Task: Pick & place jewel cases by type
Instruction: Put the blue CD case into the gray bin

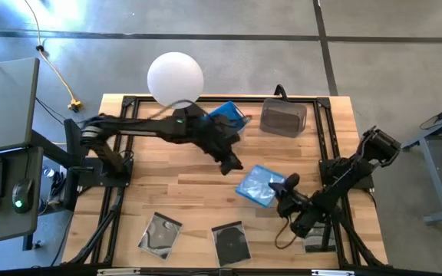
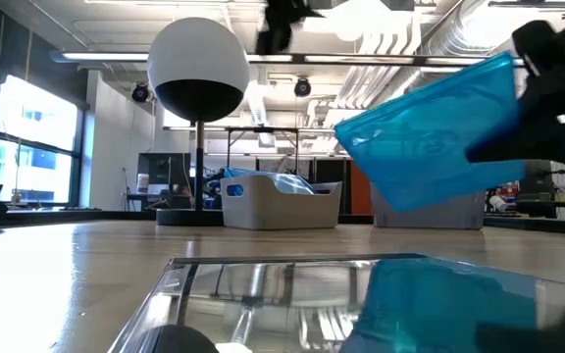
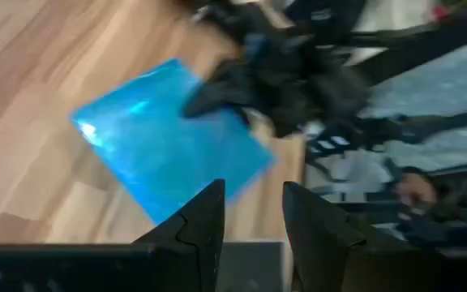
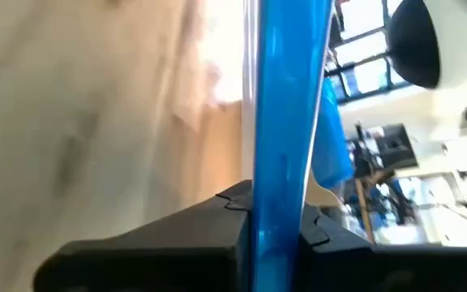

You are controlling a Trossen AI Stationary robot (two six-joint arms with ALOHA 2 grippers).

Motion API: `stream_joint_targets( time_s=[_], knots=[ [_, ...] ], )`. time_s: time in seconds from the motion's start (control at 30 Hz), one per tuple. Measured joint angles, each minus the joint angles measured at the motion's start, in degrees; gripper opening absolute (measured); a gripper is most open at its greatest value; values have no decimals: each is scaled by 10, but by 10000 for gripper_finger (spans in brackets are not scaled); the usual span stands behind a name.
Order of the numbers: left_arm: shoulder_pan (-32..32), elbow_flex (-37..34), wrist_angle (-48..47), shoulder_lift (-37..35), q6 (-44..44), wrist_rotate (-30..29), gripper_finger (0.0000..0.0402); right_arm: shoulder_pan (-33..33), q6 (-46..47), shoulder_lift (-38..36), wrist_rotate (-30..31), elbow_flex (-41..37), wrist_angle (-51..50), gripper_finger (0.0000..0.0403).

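While my right gripper (image 1: 286,186) jaws pinch the blue jewel case (image 1: 258,186) by its edge, off the surface, my left gripper (image 1: 229,163) jaws hang half-spread above it.

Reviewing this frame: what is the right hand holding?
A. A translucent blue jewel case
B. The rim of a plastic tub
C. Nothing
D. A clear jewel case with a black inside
A: the right hand is shut on the edge of a translucent blue jewel case, which the low view shows tilted and lifted off the table; the right wrist view shows the case edge-on between its fingers.
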Motion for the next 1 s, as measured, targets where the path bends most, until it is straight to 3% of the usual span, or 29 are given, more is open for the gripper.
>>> stream_joint_targets(
  time_s=[0.13, 0.3, 0.37, 0.63, 0.8, 1.0],
  knots=[
    [-6, 0, -4, -67, 1, 2, 124, -43, -52, 0, 32, -1, 20, 19],
    [-6, 7, -1, -130, 22, -16, 124, -115, -226, -5, 70, 0, 172, 44],
    [-6, 12, 2, -146, 32, -26, 124, -153, -296, -14, 43, 0, 237, 44],
    [-6, 13, -12, -183, 50, -31, 124, -305, -562, -86, -166, 2, 399, 18],
    [-6, 13, -22, -182, 49, -21, 124, -407, -651, -118, -312, 53, 352, 37],
    [-6, 13, -23, -184, 106, -21, 124, -508, -584, -100, -429, 181, 72, 29]
  ],
)
